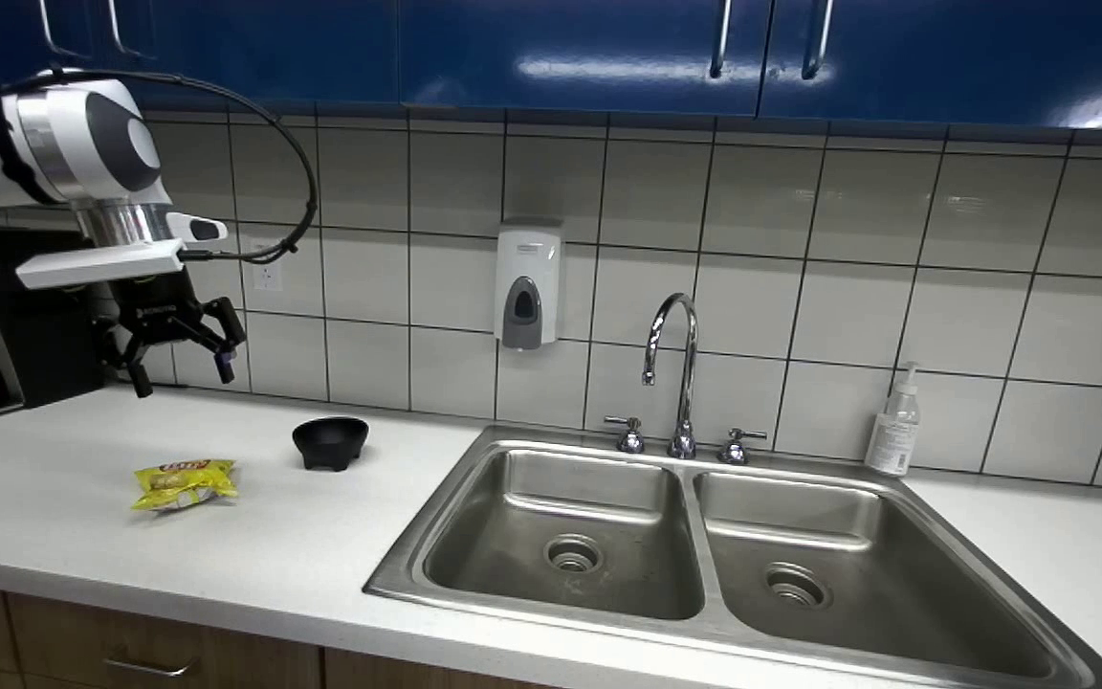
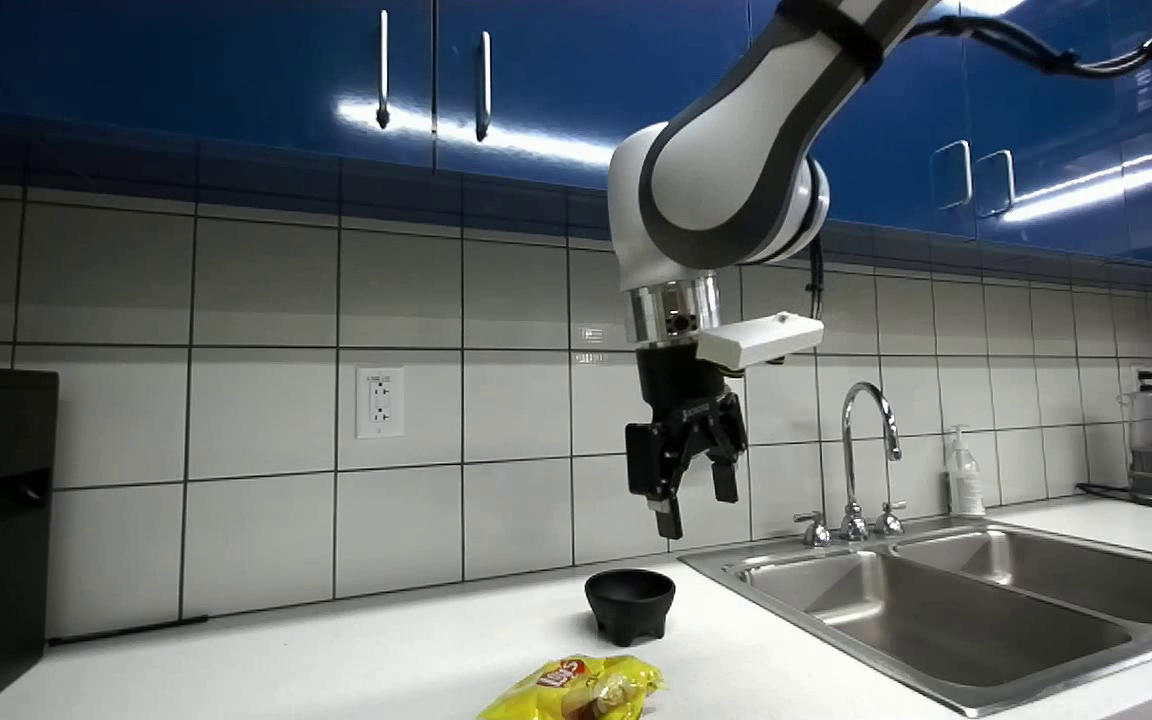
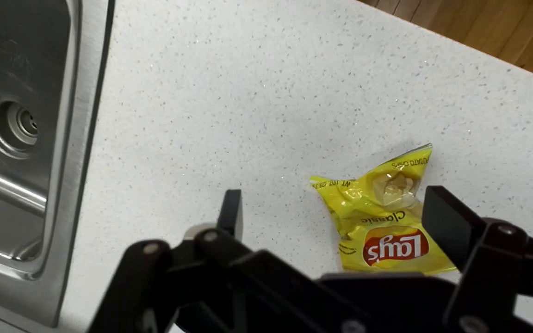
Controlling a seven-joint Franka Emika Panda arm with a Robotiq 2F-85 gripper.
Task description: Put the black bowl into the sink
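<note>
The gripper [image 1: 184,375] hangs wide, empty; speckled countertop [image 3: 201,115] stretches between the footed black bowl [image 2: 630,606] and rimmed steel sink [image 1: 422,536].

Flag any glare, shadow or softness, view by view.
In both exterior views, white glare streaks the blue cabinets, and the wall tiles below them are shaded; in an exterior view, the black bowl shows little detail inside; in the wrist view, bright highlights cross the sink, and the gripper looks dark and slightly soft.

Wht ctr [image 1: 288,550]: blk bowl [image 1: 330,442] upright, yel chip bag [image 1: 186,484] nr it, coffee mkr [image 1: 30,321].
</note>
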